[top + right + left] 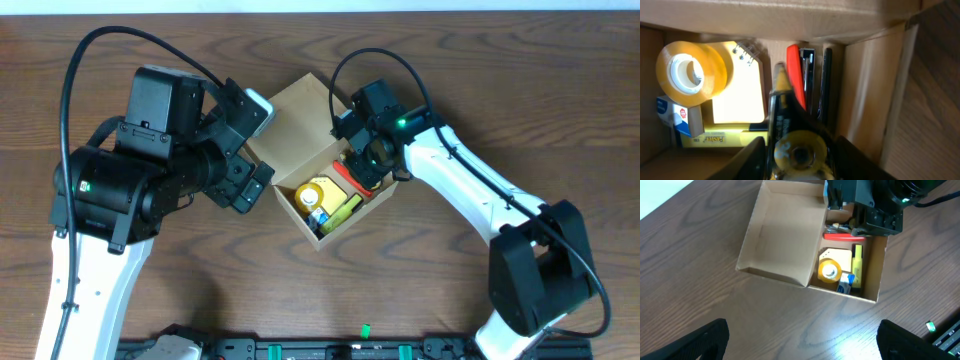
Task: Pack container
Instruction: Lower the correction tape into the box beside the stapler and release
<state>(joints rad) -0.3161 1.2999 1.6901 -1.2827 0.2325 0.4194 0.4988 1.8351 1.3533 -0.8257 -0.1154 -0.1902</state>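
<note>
Right gripper (799,155) astride a black-and-yellow object, inside the container (867,85)

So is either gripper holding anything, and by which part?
Right gripper is around the black-and-yellow object at its camera-side end, whether clamping it, unclear; left gripper holds nothing.

The left gripper (801,341) hung angled downward, its fingers (705,339) spread wide. The right gripper (797,152) pointed straight down from the outstretched right arm (470,190), fingers partly apart (whether clamping, unclear).
</note>
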